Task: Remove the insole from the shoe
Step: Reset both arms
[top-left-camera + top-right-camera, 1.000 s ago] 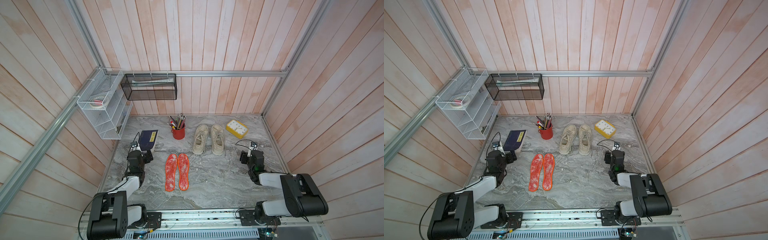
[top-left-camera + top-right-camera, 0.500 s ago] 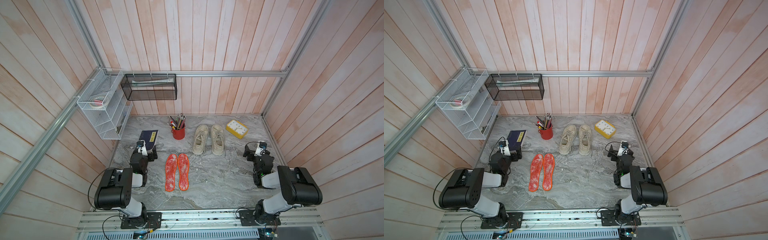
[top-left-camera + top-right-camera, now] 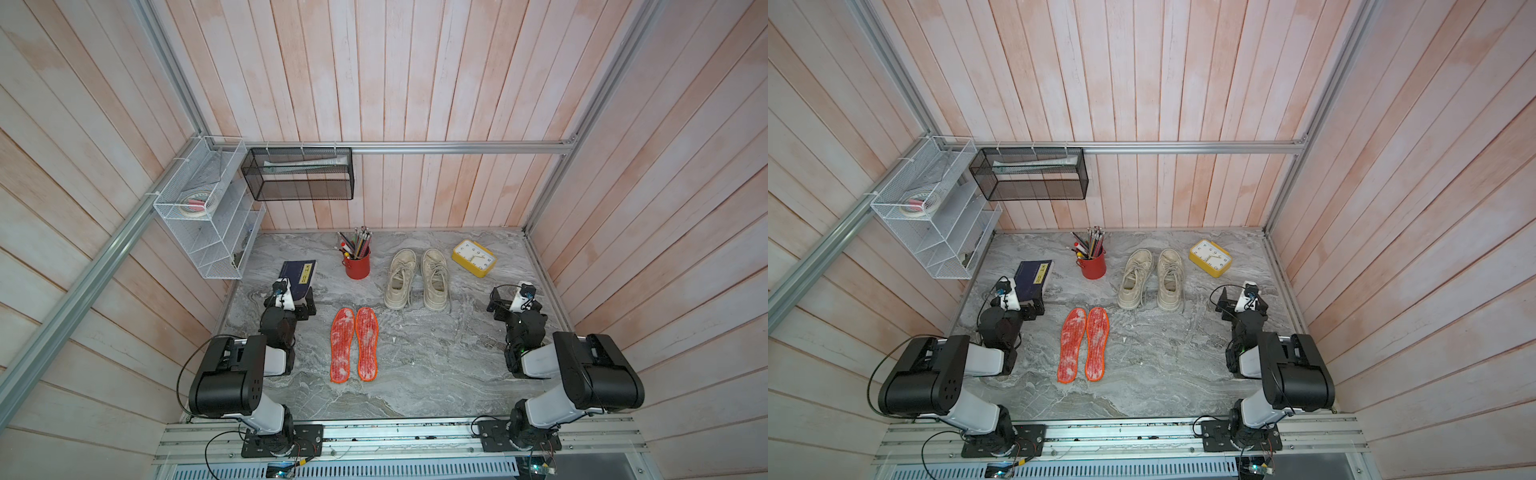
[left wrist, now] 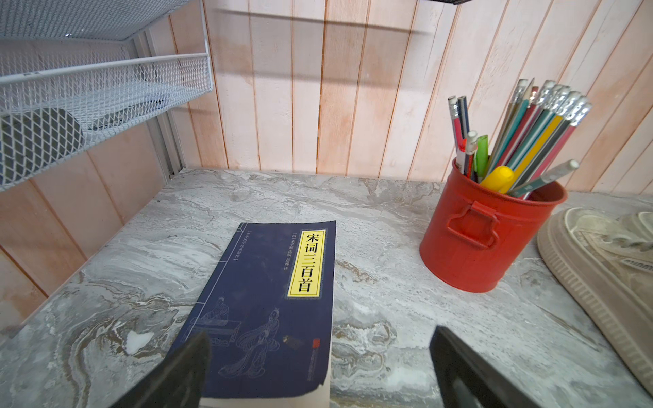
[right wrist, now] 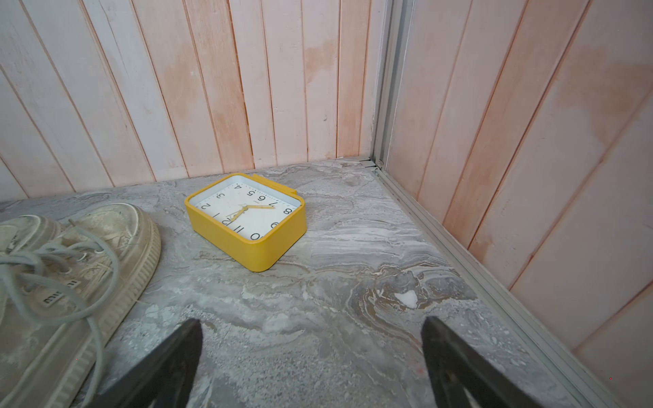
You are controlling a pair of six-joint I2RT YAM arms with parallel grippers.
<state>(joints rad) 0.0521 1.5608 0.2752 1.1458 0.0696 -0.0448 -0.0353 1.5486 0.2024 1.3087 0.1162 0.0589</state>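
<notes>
In both top views the two orange insoles (image 3: pixel 343 351) (image 3: pixel 1073 345) lie flat and side by side on the marble tabletop (image 3: pixel 436 374). They sit mid-width, toward its front edge, with their long axes running front to back. The beige sneakers (image 3: pixel 400 279) stand apart from them nearer the back edge, toes toward the back wall. The insoles therefore look already out, and the task seems done. They lie between the two arms, closer to the left gripper (image 3: pixel 296 304), off to its right and nearer the front edge. The right gripper (image 3: pixel 515 305) is well apart, by the right edge. Both arms are folded low, wrists aimed at the back wall.

In the left wrist view the left gripper's jaws stand wide and empty over the near end of a dark blue book (image 4: pixel 275 300). A red pencil pot (image 4: pixel 484 243) stands beyond, and no insole shows.

In the right wrist view the right gripper's jaws are equally wide and empty above bare marble. They face a yellow clock (image 5: pixel 247 219), with one sneaker beside it.
</notes>
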